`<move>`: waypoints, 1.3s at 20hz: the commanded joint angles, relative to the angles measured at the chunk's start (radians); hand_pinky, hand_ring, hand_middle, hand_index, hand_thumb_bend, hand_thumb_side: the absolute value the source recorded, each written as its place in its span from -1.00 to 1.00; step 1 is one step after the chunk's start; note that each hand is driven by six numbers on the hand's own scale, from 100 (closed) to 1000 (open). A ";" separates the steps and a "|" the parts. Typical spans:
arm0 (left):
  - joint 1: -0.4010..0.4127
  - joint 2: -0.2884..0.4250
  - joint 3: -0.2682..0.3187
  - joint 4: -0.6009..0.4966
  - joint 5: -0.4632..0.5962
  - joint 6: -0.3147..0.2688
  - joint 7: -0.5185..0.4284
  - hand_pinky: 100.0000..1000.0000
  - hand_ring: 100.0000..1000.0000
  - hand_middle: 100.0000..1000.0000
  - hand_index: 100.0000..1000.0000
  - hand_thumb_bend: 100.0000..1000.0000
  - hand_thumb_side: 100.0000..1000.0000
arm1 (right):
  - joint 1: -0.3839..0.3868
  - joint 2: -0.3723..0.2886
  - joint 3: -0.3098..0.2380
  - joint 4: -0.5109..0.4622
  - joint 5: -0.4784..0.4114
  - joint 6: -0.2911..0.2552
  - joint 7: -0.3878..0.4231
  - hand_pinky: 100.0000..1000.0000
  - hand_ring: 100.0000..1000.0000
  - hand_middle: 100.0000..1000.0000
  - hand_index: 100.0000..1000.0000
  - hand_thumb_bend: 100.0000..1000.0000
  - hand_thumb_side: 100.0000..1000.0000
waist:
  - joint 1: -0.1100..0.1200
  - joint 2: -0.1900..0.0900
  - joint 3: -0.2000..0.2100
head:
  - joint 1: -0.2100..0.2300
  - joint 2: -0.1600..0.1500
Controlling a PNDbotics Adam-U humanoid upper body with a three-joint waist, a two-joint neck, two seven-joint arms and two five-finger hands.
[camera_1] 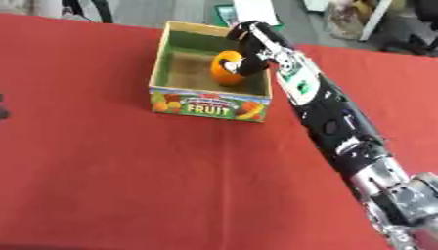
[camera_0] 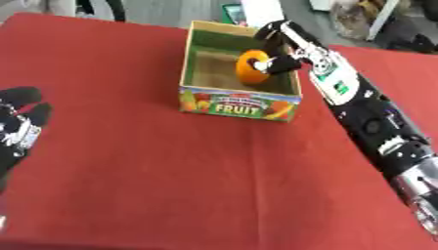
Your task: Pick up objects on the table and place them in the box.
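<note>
Your right hand [camera_0: 275, 49] pinches a round, smooth orange [camera_0: 250, 67] inside the cardboard fruit box [camera_0: 239, 104]. Left hand [camera_0: 19, 128] hovers open above the red cloth [camera_0: 154, 171].

Right arm [camera_0: 368, 117] black, white-green forearm panel, silver joint; black left hand [camera_0: 19, 128].

Matt red cloth [camera_0: 128, 185] under a printed cardboard box [camera_0: 239, 105]; smooth orange fruit [camera_0: 250, 68].
</note>
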 commanded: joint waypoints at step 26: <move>0.024 0.018 0.035 -0.007 0.001 -0.003 0.035 0.38 0.57 0.32 0.19 0.09 -0.35 | 0.534 -0.214 -0.150 -0.576 -0.627 0.130 -0.308 0.17 0.21 0.14 0.43 -0.48 -0.96 | 0.041 -0.027 -0.135 | 0.072 -0.005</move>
